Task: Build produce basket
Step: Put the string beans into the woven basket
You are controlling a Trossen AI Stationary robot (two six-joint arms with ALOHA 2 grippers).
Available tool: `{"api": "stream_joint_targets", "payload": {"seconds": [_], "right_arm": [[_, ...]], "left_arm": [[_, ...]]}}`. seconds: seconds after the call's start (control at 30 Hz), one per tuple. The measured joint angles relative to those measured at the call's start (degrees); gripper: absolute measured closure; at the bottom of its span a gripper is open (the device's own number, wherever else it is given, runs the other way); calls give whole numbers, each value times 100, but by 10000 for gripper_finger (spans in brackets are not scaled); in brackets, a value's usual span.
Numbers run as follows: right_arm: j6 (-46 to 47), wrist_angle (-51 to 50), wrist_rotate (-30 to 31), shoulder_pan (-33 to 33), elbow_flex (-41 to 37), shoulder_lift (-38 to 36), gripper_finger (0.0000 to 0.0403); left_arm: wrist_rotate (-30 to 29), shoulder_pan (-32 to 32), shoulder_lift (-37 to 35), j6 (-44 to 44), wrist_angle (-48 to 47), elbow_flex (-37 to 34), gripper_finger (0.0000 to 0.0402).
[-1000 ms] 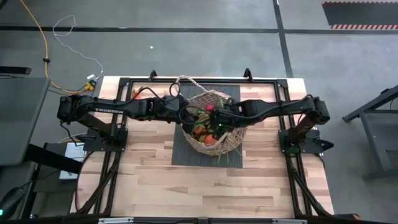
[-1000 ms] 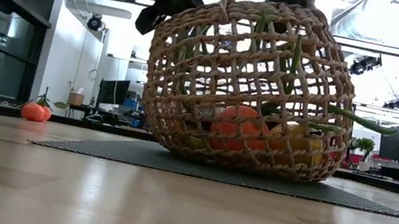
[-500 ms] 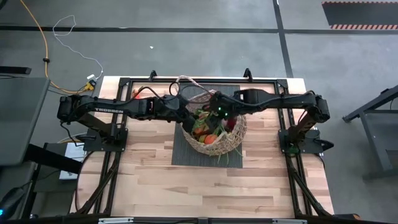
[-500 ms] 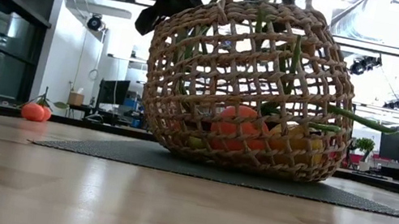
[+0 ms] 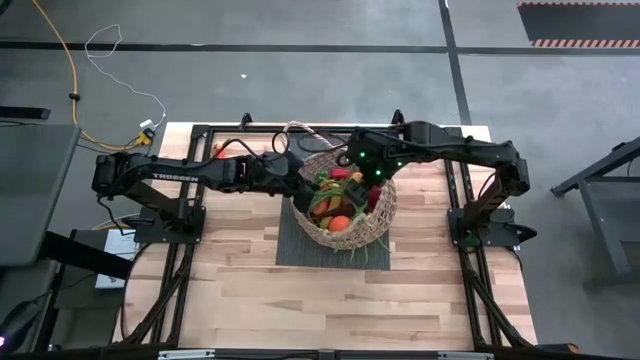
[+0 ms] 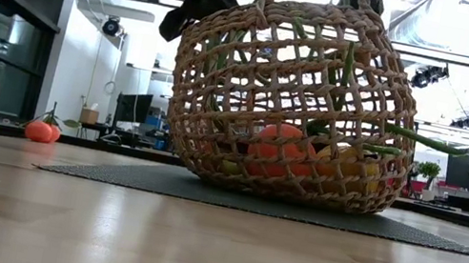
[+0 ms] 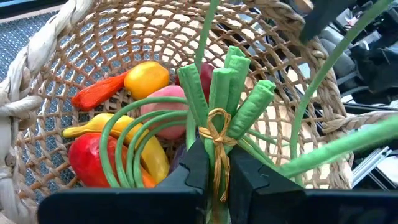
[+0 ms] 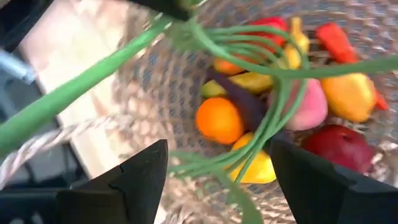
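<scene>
Wicker basket [image 5: 345, 210] standing on a dark mat [image 5: 296, 242] at the far middle of the wooden bench [image 5: 250, 300], with both arms reaching over its rim. The left gripper [image 7: 214, 180] hangs at the basket's left rim, its jaws clamped together on the tied bundle of green bean stalks [image 7: 225, 93], at the straw-coloured binding; the looped stalks curl down into the basket and several long ends poke out through the weave. The right gripper [image 8: 217, 171] hovers over the basket with its jaws apart and nothing between them. Inside the basket lie an orange [image 8: 219, 120], a lemon [image 7: 147, 79], a carrot [image 7: 96, 93], a banana [image 7: 149, 155], a red pepper [image 7: 90, 160], a pink fruit [image 7: 163, 107] and a dark purple eggplant [image 8: 245, 102]. Two orange-coloured fruits rest on the bench, well apart from the basket, seen in the low view.
</scene>
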Motion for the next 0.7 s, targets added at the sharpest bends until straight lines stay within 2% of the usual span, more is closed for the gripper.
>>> {"api": "stream_joint_targets", "payload": {"seconds": [0.07,0.2,0.37,0.7], "right_arm": [[-260,-16,-63,-3,-5,0,130],[-158,-365,625,-24,-37,0,130],[-510,-237,185,-74,-27,-186,130],[-527,244,160,-173,85,-1005,130]], "left_arm": [[0,0,0,0,10,0,385],[30,-2,0,1,-12,0,385],[24,6,0,0,-1,0,385],[-8,9,-4,0,36,4,385]]}}
